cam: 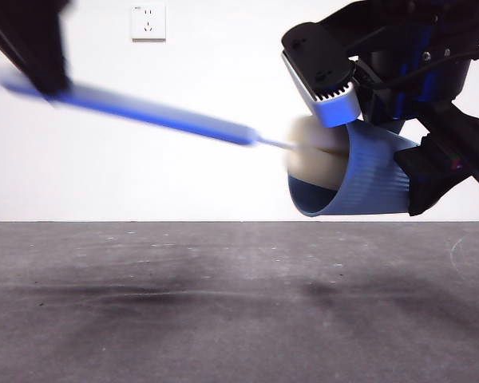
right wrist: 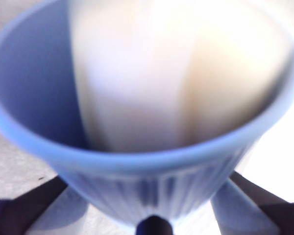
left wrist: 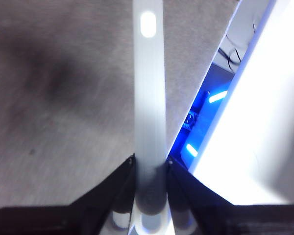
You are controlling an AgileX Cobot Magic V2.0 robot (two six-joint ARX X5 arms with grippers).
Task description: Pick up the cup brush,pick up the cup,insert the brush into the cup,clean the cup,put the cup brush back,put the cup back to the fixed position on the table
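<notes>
Left fingers (left wrist: pixel 151 169) clamping cup brush (cam: pixel 191 120), right fingers (right wrist: pixel 152 205) gripping cup (cam: pixel 367 179)

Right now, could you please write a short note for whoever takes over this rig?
Left claw: shut on the cup brush by its handle, held in the air.
Right claw: shut on the cup, held above the table, tipped on its side with the mouth toward the brush.
Done: both picked up; the sponge head sits in the cup's mouth, and the brush looks blurred, as if moving.
Left: finish cleaning, pull the brush out, put it back, then set the cup at its fixed place.
</notes>
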